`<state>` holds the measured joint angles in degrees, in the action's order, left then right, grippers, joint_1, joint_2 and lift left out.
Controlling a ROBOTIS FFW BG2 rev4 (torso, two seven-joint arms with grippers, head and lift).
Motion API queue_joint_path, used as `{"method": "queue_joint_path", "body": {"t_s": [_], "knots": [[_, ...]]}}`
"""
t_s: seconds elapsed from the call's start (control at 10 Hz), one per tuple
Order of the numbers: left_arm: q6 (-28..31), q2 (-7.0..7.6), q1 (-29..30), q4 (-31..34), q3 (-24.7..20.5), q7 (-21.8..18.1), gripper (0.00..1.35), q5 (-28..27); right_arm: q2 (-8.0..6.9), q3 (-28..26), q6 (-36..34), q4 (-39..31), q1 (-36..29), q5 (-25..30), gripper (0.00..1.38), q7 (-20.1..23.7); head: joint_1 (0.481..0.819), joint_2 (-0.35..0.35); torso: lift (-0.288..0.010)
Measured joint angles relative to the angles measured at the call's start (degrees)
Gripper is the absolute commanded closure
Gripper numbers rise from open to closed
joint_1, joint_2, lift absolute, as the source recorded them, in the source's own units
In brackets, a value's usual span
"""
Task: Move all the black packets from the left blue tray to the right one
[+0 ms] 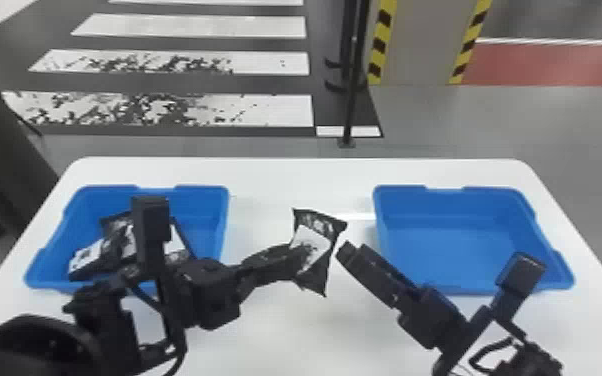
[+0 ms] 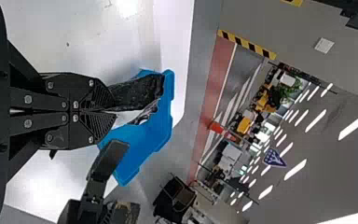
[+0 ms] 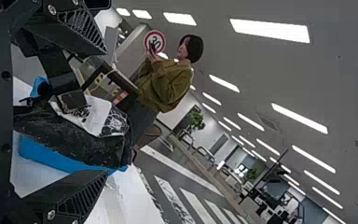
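Between the blue plastic trays, your left tool pinches a black-and-white packet, likely for your open right tool.

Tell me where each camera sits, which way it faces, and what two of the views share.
Head view: on the robot's head, facing forward and down over the table, left tray and right tray; both arms show, with left gripper and right gripper.
Left wrist view: on the left wrist, facing out past its shut fingers toward the right tray; part of the right arm shows.
Right wrist view: on the right wrist, facing out between its open fingers.
Shared: both wrist views show the held packet.
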<state>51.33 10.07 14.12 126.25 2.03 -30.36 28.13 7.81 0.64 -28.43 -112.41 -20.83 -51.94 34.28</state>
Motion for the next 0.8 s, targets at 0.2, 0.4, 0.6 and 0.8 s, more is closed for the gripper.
{"method": "queue_joint_path", "body": {"t_s": [0.2,0.4,0.6,0.8], "knots": [[0.01,0.31,-0.2,0.09,1.66,-0.05,1.21,2.42,1.14,0.3,-0.93,3.33,3.4,-1.49,0.11,0.0,0.695,-0.044,-0.14],[0.29,0.56,-0.64,0.1,3.25,-0.05,1.21,4.11,2.11,0.64,-1.44,6.48,6.58,-1.53,0.11,-0.14,0.695,-0.075,-0.14],[0.66,0.72,-0.89,0.1,4.05,-0.04,1.21,4.65,2.64,0.89,-3.52,7.45,8.39,-1.04,0.9,0.05,0.695,-0.083,-0.14],[0.78,0.74,-0.91,0.1,3.94,-0.04,1.21,4.54,2.73,1.76,-3.12,8.06,8.91,-1.27,1.28,0.45,0.695,-0.072,-0.14]]}}
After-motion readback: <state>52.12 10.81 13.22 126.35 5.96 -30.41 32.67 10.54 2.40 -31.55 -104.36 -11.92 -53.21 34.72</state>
